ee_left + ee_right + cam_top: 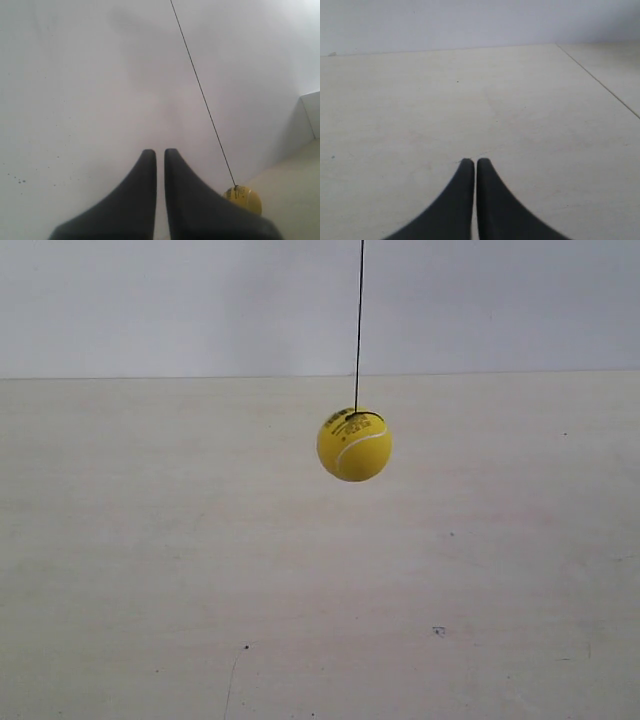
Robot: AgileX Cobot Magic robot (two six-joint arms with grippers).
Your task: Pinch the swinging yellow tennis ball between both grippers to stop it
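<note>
Left gripper (160,151) and right gripper (475,161) fingers (462,200) closed, empty; pale tabletop (150,570), white wall (150,300)

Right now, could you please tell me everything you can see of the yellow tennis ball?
The yellow tennis ball is bright and fuzzy-looking, with a curved white seam and small dark print near its top. It hangs from a thin dark string tied at its top, over the pale table. Only the string touches it. In the left wrist view, the left gripper hides part of it.
</note>
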